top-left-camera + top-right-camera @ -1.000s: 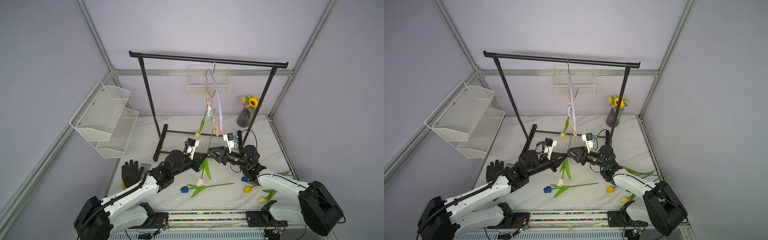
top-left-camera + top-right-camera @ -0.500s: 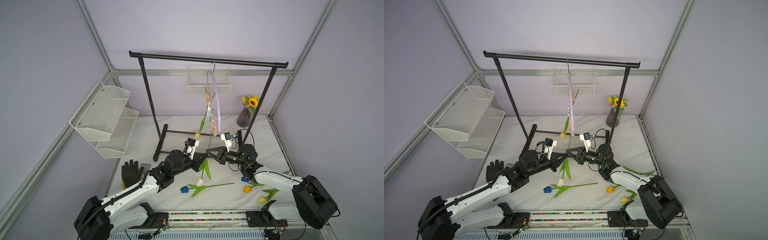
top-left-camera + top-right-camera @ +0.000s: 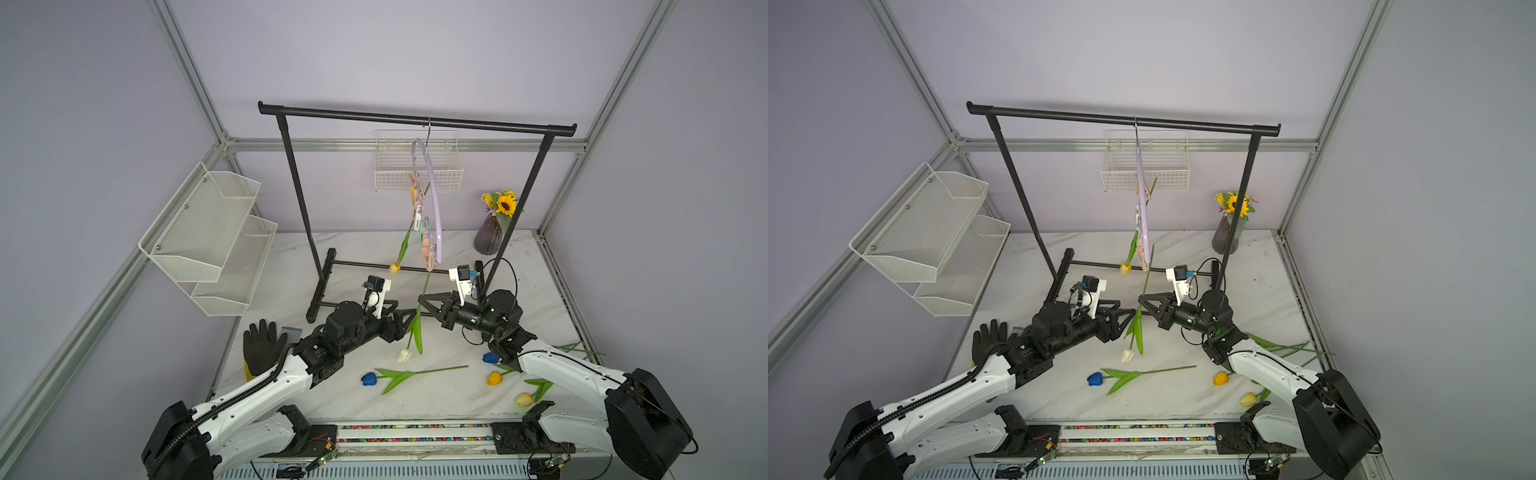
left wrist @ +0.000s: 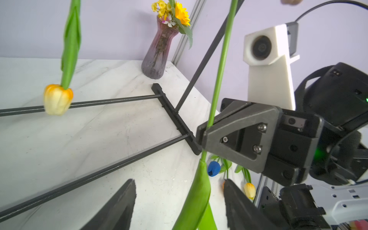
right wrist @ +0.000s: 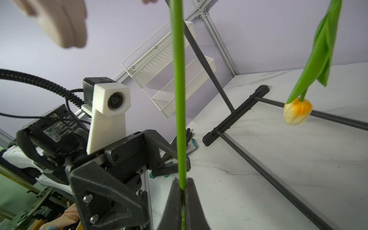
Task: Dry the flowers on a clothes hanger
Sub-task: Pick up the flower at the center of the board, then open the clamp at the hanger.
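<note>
Pegging step, I'd say: at frame centre the right gripper (image 3: 420,302) pinches the stem of the white tulip (image 3: 404,355), while the left gripper (image 3: 409,318) holds its jaws spread around the leaf. Next: feed the stem top into the peach clothespin (image 3: 429,259) on the clothes hanger (image 3: 434,208) above.

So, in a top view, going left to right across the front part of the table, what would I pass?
black glove → blue tulip head → white tulip head → orange tulip head → yellow tulip head. A second blue head sits about level with the orange one, so it is left out.
</note>
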Motion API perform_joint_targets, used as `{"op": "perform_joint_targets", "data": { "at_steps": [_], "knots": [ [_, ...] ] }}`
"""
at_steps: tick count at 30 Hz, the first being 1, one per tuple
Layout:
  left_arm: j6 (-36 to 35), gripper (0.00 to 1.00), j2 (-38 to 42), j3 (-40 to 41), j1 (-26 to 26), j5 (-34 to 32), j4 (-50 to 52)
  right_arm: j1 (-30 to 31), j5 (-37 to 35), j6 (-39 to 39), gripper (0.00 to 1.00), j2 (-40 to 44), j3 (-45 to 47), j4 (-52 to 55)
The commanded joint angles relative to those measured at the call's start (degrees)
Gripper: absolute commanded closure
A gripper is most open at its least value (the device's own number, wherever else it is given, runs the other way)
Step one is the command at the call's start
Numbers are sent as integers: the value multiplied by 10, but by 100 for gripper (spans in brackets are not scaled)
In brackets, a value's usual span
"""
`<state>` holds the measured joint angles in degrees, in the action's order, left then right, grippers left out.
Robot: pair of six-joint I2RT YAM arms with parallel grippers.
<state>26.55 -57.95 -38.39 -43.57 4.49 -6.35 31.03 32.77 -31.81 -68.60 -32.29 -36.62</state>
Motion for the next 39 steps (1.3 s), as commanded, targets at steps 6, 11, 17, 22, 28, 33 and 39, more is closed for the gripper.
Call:
{"op": "perform_joint_targets", "data": {
  "at_steps": [6,11,17,22,28,33,39],
  "knots": [
    [-60,18,43,-68,40,-102,107,3,-245,115,100,88,-15,225],
    [-69,15,49,-96,94,-95,116,3,-361,131,100,110,-39,283],
    [-81,15,25,-148,153,-62,105,3,-436,136,100,113,-86,316],
    [-100,15,-7,-198,175,-43,87,3,-500,135,100,105,-135,340],
    [-125,15,-56,-249,182,-2,48,3,-530,134,100,88,-194,349],
    [-140,20,-86,-282,192,46,31,2,-535,130,100,75,-229,360],
    [-178,24,-137,-349,208,134,37,-10,-487,122,100,45,-280,370]
  ]
}}
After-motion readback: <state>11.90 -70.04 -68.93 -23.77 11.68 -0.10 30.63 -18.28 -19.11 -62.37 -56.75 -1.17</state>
